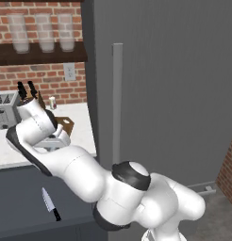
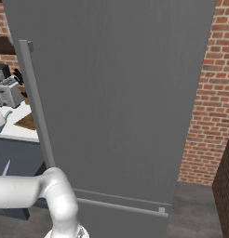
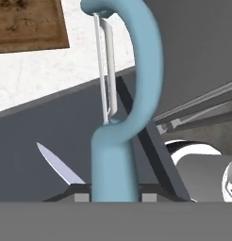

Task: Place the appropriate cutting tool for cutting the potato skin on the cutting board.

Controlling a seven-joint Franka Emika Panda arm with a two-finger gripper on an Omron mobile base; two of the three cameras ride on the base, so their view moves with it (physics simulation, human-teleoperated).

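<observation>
My gripper (image 3: 111,197) is shut on the handle of the light-blue peeler (image 3: 113,160), whose looped head and thin metal blade point away from the hand. The peeler hangs over the front edge of the white counter (image 3: 89,61). The brown wooden cutting board (image 3: 28,23) lies on that counter, beyond and to the upper left of the peeler's head in the hand view. A corner of the cutting board (image 1: 67,123) peeks out behind my arm, and the cutting board (image 2: 27,122) also shows at the far left. The potato is out of view.
A silver-bladed knife with a black handle (image 1: 49,203) lies in the open dark drawer below the counter. The knife block (image 1: 30,92) and a toaster (image 1: 4,110) stand at the back. A tall grey fridge (image 2: 116,93) rises right of the counter.
</observation>
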